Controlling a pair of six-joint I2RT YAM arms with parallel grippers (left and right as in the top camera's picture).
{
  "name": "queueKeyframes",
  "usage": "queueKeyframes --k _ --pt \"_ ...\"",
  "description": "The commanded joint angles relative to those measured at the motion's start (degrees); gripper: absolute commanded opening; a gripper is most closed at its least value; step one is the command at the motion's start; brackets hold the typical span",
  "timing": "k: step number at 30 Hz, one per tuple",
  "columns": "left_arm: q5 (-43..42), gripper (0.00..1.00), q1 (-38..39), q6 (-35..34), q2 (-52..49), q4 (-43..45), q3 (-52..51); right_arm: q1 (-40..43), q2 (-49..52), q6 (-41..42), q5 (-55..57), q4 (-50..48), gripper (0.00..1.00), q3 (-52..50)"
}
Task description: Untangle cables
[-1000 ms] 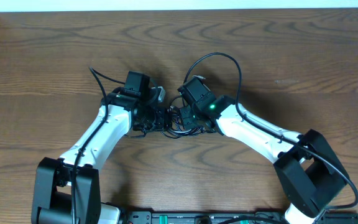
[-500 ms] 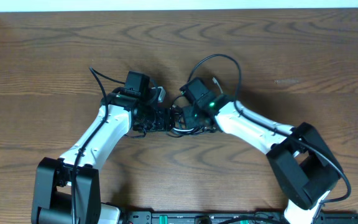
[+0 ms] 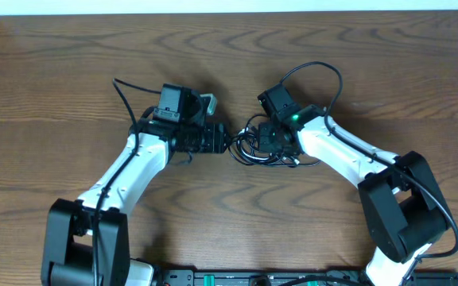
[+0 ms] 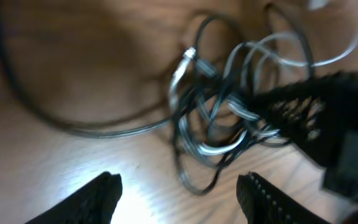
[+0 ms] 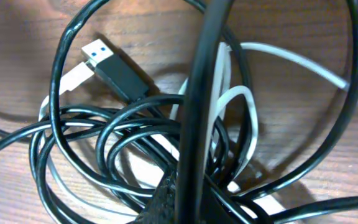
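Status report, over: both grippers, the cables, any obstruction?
Left gripper open, empty. Right gripper in the cables, grip unclear. Black and white strands knotted together. Thick black wire crosses right wrist view.

The surface [image 3: 70, 71] is showing dark brown wood grain. The cables [image 5: 123, 155] are lying mostly black, one white cord [image 5: 291, 60] running off toward three o'clock, and a black plug [image 5: 120, 74] is showing a silver, blue-tipped end.
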State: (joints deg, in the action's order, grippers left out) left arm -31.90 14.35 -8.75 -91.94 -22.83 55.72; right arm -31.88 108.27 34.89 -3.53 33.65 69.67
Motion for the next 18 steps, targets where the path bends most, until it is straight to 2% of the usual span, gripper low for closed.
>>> queueKeyframes --k 1,8,18 --pt "-7.69 0.65 -0.13 0.07 -4.04 2.54 -0.22 -1.14 -1.51 1.09 -1.18 0.24 0.01 -0.37" --pt "-12.52 0.64 -0.13 -3.28 -10.8 10.27 -0.22 -1.33 -1.51 1.09 -1.16 0.5 0.01 -0.37" --pt "-12.41 0.64 -0.13 -4.24 -11.06 14.43 -0.22 -1.33 -1.51 1.36 -1.16 0.61 0.01 -0.37"
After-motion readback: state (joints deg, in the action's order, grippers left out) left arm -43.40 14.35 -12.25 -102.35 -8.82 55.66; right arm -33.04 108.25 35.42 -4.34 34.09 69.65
